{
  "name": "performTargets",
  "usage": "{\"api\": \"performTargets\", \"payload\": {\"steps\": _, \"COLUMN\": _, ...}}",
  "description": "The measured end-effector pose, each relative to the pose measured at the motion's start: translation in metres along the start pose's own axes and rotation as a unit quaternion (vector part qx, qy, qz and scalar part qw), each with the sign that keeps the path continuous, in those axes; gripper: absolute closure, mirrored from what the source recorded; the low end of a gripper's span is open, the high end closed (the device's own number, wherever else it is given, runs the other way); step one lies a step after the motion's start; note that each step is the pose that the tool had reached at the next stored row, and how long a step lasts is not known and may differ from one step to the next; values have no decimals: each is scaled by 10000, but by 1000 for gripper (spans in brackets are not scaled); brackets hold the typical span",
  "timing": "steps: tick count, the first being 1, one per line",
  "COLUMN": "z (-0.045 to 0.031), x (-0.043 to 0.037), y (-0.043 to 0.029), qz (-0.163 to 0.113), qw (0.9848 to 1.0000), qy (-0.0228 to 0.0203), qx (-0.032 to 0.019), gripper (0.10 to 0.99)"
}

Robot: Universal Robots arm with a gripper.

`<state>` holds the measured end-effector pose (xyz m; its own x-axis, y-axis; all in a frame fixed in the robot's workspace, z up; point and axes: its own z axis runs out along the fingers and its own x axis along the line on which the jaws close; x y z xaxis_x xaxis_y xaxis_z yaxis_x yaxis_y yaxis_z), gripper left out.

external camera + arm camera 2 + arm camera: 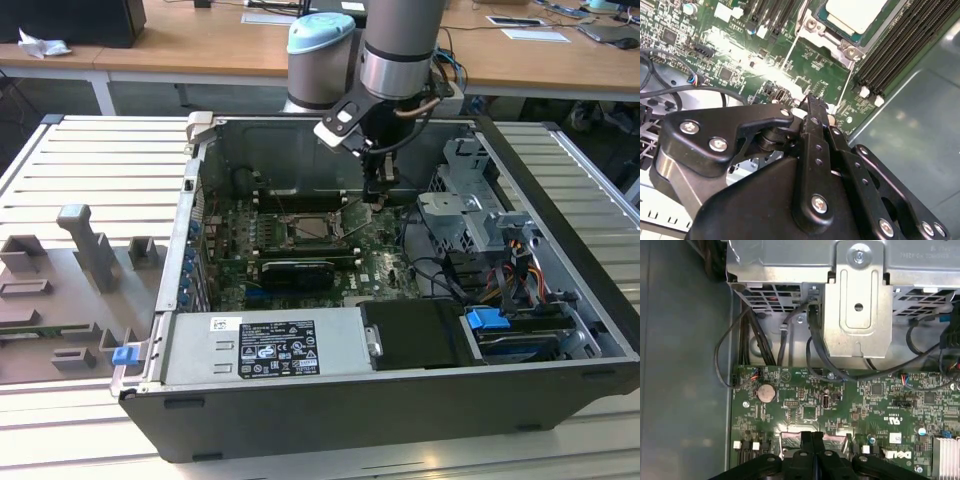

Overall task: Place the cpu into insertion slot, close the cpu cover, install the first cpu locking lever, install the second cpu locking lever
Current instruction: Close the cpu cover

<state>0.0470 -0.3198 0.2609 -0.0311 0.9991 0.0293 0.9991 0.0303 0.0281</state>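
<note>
**Lever work at the socket**

The cpu lies seated in the insertion slot, with the cpu cover apparently down around it. The gripper hangs just beside the slot, on the exterior view's right. Its fingers are closed together next to a thin locking lever; whether they pinch it I cannot tell. This looks like the first lever step, which calls for pressing the lever down under its catch.
</note>
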Motion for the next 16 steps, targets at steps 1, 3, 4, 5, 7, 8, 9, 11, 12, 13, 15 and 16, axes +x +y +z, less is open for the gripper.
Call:
{"api": "performTargets", "payload": {"steps": 1, "z": 3, "x": -1, "y": 20, "qz": -16, "qw": 10000, "qy": 1, "qx": 0, "gripper": 980}}
{"api": "performTargets", "payload": {"steps": 3, "z": 9, "x": -2, "y": 49, "qz": -28, "qw": 10000, "qy": 0, "qx": 1, "gripper": 980}}
{"api": "performTargets", "payload": {"steps": 4, "z": 14, "x": -3, "y": 77, "qz": -43, "qw": 10000, "qy": 0, "qx": 1, "gripper": 980}}
{"api": "performTargets", "payload": {"steps": 5, "z": 20, "x": -4, "y": 106, "qz": -71, "qw": 10000, "qy": 1, "qx": 2, "gripper": 980}}
{"api": "performTargets", "payload": {"steps": 7, "z": 24, "x": -4, "y": 123, "qz": -119, "qw": 9999, "qy": 2, "qx": 4, "gripper": 980}}
{"api": "performTargets", "payload": {"steps": 8, "z": 26, "x": -4, "y": 132, "qz": -134, "qw": 9999, "qy": 4, "qx": 4, "gripper": 980}}
{"api": "performTargets", "payload": {"steps": 9, "z": 26, "x": -5, "y": 139, "qz": -135, "qw": 9999, "qy": 3, "qx": 4, "gripper": 980}}
{"api": "performTargets", "payload": {"steps": 11, "z": 28, "x": -6, "y": 154, "qz": -135, "qw": 9999, "qy": 1, "qx": 4, "gripper": 980}}
{"api": "performTargets", "payload": {"steps": 12, "z": 32, "x": -6, "y": 164, "qz": -135, "qw": 9999, "qy": -1, "qx": 4, "gripper": 980}}
{"api": "performTargets", "payload": {"steps": 13, "z": 35, "x": -7, "y": 174, "qz": -135, "qw": 9999, "qy": -2, "qx": 4, "gripper": 980}}
{"api": "performTargets", "payload": {"steps": 15, "z": 41, "x": -7, "y": 194, "qz": -159, "qw": 9999, "qy": -1, "qx": 5, "gripper": 980}}
{"api": "performTargets", "payload": {"steps": 16, "z": 50, "x": -7, "y": 202, "qz": -178, "qw": 9998, "qy": 1, "qx": 5, "gripper": 980}}
